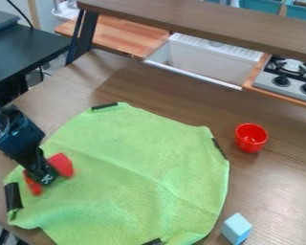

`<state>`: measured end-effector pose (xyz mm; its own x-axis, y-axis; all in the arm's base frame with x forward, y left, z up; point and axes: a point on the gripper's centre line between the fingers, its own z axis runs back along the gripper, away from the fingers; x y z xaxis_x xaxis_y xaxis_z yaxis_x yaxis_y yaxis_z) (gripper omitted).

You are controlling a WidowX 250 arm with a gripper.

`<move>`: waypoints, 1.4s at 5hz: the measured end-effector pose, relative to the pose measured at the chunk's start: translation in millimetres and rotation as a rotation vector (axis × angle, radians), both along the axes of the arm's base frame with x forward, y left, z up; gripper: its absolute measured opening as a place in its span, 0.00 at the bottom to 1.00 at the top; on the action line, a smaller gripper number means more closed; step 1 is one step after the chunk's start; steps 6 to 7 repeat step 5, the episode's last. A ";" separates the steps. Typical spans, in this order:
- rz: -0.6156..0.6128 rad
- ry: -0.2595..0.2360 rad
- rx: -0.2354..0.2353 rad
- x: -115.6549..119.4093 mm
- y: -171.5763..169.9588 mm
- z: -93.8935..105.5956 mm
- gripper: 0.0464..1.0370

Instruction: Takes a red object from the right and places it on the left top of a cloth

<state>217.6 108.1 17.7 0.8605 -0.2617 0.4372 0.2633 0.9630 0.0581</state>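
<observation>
Red object point(61, 165), maybe rounded, beneath black arm point(18, 136) over nubby cloth point(133, 158).

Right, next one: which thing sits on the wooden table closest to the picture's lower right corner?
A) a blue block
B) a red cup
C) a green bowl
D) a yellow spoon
A: the light blue block sits on the table just beyond the lower right edge of the green cloth.

Cloth point(143, 162) lime green; cup point(251, 139) red; block point(236, 228) light blue; table point(175, 107) brown.
</observation>
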 end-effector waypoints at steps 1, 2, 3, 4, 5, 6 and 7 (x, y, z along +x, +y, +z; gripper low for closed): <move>-0.024 -0.002 0.019 5.0 1.9 1.8 0.97; -0.085 0.003 0.020 5.8 -5.2 9.0 0.96; -0.157 -0.042 0.043 23.5 -21.5 49.0 0.96; -0.196 -0.063 0.033 55.8 -41.5 77.0 0.96; -0.236 0.017 0.058 98.5 -84.8 73.5 0.96; -0.236 0.017 0.058 98.5 -84.8 73.5 0.96; -0.236 0.017 0.058 98.5 -84.8 73.5 0.96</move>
